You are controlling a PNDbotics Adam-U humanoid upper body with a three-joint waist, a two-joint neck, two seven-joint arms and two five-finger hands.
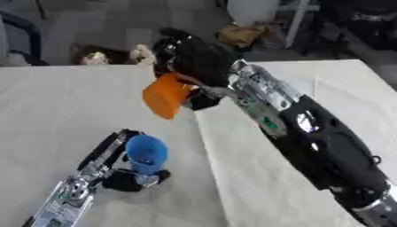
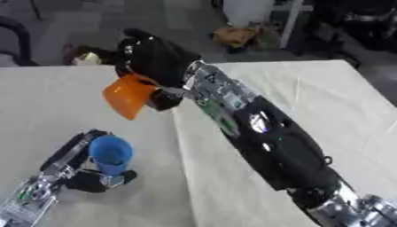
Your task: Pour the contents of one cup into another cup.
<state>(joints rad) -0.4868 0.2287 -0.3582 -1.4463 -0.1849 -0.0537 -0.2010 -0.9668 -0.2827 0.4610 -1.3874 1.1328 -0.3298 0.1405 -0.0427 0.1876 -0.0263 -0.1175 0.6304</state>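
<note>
The right hand [image 1: 190, 57] reaches in along a long black and silver arm [image 1: 310, 133] from the 4 o'clock corner and sits near 12 o'clock over the white table [image 1: 54, 102], its fingers curled round the orange cup [image 1: 164, 95]. That cup hangs in the air just below and to the 7 o'clock side of the hand's black bulk, tipped steeply onto its side with one broad end facing down toward 7 o'clock. At about 7 o'clock in the view the left hand [image 2: 81, 166] comes up from the lower corner and holds the blue cup [image 2: 111, 153], with fingers against the cup's left side and the thumb part low at its base. The blue cup is held upright just above the table, its open mouth facing up, as the right eye view shows plainly. The orange cup lies up toward 1 o'clock from the blue cup, apart from it, with bare tabletop between them. A seam in the table covering [image 1: 209, 164] runs from beneath the orange cup down toward 6 o'clock, just right of the blue cup.
</note>
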